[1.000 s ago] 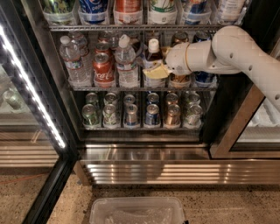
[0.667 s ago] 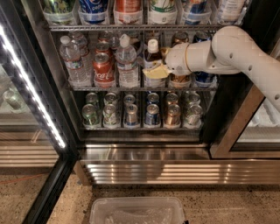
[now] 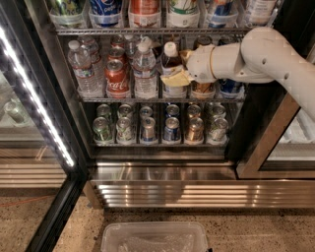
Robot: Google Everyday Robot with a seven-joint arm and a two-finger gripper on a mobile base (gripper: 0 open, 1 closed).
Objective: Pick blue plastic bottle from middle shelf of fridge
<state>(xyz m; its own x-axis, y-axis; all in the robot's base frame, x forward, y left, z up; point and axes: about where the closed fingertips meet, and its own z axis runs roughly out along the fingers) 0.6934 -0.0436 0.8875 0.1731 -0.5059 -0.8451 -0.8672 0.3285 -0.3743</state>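
- Gripper comes in from the right of the blue plastic bottle and overlaps its label. A pale yellow part lies across the bottle's lower front. I cannot tell whether the gripper is open or clamped on the bottle.
- That bottle stands upright on the middle shelf of the fridge. I can see its white cap and dark liquid at the shoulder, but the gripper covers most of the label.
- Just left of the bottle stands a clear water bottle. Further left are a red cola can and a second water bottle.
- Right of the bottle, the white arm hides most of the lanes. I only catch the bottoms of a gold can and a blue can.
- Above the bottle, the upper tier's containers are cut off by the top edge.
- Below the bottle sit short cans, then the steel grille. Lower down, a clear plastic bin is cut off at the bottom edge.
- Behind the bottle its lane is too dark for me to make anything out.
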